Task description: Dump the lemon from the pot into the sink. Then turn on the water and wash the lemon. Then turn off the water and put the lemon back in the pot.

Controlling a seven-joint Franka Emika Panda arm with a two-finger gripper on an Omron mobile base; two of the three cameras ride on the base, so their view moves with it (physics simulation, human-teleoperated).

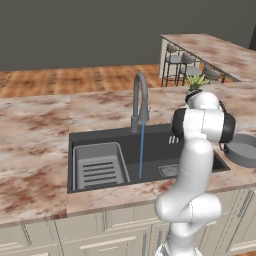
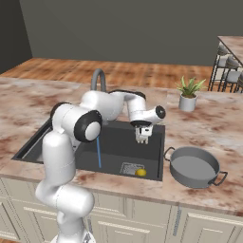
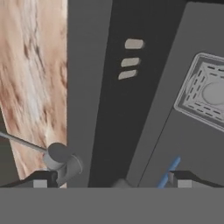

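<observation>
The yellow lemon point(image 2: 141, 172) lies in the sink point(image 2: 114, 142) on the square drain grate point(image 3: 208, 98), near the front right corner. Water point(image 2: 98, 153) falls in a thin blue stream from the arched faucet point(image 2: 98, 80) into the basin, also seen in the left base view as water point(image 1: 141, 150). My gripper point(image 2: 142, 136) hangs over the back right part of the sink, pointing down, well above the lemon. In the hand view the gripper point(image 3: 113, 181) is open with nothing between its fingers. The dark grey pot point(image 2: 193, 166) stands upright on the counter right of the sink.
A ribbed rack insert point(image 1: 97, 166) fills the sink's left side. A small white pot with a green plant point(image 2: 188, 96) stands behind the dark pot. The faucet base and lever point(image 3: 61, 159) are close by my left finger. Bar stools point(image 1: 187, 65) stand at the far counter.
</observation>
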